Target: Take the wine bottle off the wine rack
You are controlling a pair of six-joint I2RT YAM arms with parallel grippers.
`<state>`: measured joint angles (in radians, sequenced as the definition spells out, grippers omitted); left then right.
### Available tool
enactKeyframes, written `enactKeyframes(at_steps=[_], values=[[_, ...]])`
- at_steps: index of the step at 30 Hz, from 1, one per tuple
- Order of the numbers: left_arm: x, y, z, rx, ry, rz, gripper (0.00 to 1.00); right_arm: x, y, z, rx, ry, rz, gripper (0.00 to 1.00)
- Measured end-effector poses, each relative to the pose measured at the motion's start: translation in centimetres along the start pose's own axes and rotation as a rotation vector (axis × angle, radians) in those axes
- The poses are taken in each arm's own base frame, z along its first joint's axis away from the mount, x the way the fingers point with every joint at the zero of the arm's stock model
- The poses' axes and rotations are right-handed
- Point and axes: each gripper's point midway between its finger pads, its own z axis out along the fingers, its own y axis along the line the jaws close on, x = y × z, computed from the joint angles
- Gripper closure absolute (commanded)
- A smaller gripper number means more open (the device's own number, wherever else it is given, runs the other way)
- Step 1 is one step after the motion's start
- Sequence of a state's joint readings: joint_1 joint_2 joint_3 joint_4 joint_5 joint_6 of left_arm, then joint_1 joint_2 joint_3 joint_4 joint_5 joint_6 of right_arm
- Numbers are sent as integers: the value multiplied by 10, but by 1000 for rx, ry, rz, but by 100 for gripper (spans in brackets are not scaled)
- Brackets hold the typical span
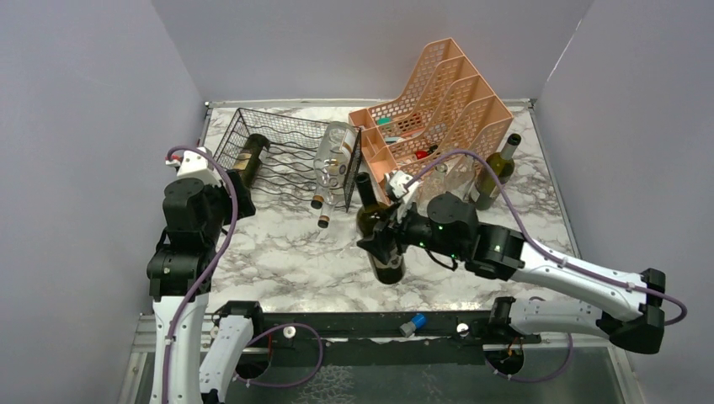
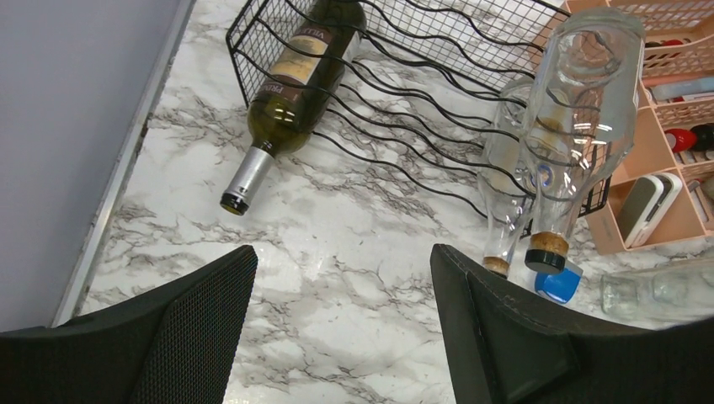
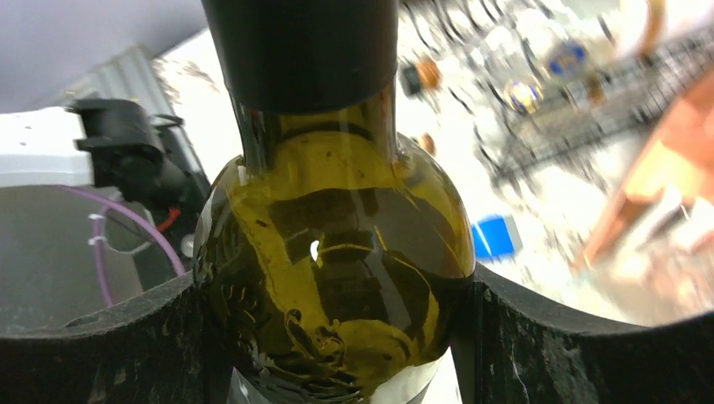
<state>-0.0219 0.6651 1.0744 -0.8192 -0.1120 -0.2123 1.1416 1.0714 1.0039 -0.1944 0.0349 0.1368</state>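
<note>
The right hand [image 1: 386, 240] grips a green bottle [image 3: 337, 252] at the shoulder, tilted and off the rack [image 1: 282, 147], over the middle of the surface [image 1: 286, 252]. A clean finish likely means righting it over the bare marble toward the near edge. The left hand [image 2: 341, 328] hangs open by the rack's near-left corner, where a second bottle [image 2: 286, 93] lies. Clear bottles [image 2: 581, 109] jut from the rack's right end, crowding the organizer [image 1: 446, 93] at the far edge.
</note>
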Motion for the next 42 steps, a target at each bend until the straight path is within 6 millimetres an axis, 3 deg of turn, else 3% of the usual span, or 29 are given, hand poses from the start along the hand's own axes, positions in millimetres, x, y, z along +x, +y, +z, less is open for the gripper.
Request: enactKeyframes(at_steps=[7, 19, 30, 42], values=[[11, -9, 12, 42, 35, -32, 19, 59, -44, -46, 264, 158, 118, 41], [18, -17, 18, 76, 55, -62, 19, 122, -109, -91, 743, 217, 358, 42], [24, -20, 23, 89, 75, -74, 19, 152, -187, -119, 1111, 149, 460, 42], [32, -20, 29, 92, 92, -75, 19, 151, -246, -155, 1367, 4, 429, 42]])
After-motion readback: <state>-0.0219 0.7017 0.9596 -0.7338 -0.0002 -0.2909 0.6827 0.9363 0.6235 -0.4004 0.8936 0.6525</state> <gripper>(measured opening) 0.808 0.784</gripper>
